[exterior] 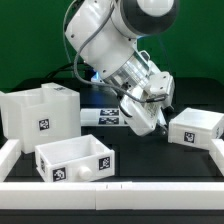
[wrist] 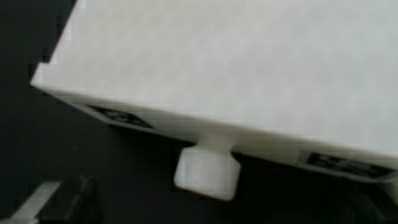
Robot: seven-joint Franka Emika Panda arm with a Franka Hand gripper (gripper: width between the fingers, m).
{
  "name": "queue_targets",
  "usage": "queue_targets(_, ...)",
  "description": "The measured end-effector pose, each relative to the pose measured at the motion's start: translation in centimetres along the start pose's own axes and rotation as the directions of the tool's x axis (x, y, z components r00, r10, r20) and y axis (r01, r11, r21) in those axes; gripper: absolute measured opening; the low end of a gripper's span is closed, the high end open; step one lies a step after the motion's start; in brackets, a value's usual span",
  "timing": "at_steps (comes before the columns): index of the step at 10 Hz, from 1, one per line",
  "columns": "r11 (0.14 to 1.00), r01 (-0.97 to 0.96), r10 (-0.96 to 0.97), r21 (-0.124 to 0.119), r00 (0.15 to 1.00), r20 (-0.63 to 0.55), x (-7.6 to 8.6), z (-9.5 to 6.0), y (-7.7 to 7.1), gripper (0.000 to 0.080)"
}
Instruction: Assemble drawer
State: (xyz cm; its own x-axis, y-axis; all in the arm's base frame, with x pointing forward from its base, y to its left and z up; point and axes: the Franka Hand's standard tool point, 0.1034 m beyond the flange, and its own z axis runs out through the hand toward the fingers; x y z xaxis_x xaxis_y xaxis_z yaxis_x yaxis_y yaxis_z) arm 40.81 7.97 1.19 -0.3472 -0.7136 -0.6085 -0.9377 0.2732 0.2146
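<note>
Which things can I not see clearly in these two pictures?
- Hand: exterior view, white against the dark table; open or shut unclear.
- Knobbed box: wrist view, blurred, cut off by the edges; tags unreadable.
- Marker board: exterior view, partly hidden by the arm.

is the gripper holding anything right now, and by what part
Nothing clearly held: the gripper hangs beside the small white plastic flat-topped box with a round knob, with no grip on it showing.
</note>
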Motion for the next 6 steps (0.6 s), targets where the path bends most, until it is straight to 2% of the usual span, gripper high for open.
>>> queue_targets(6,1.000,0.002,-0.002,0.003,1.000,0.005,0.25,-0.06,-0.04,0.0650)
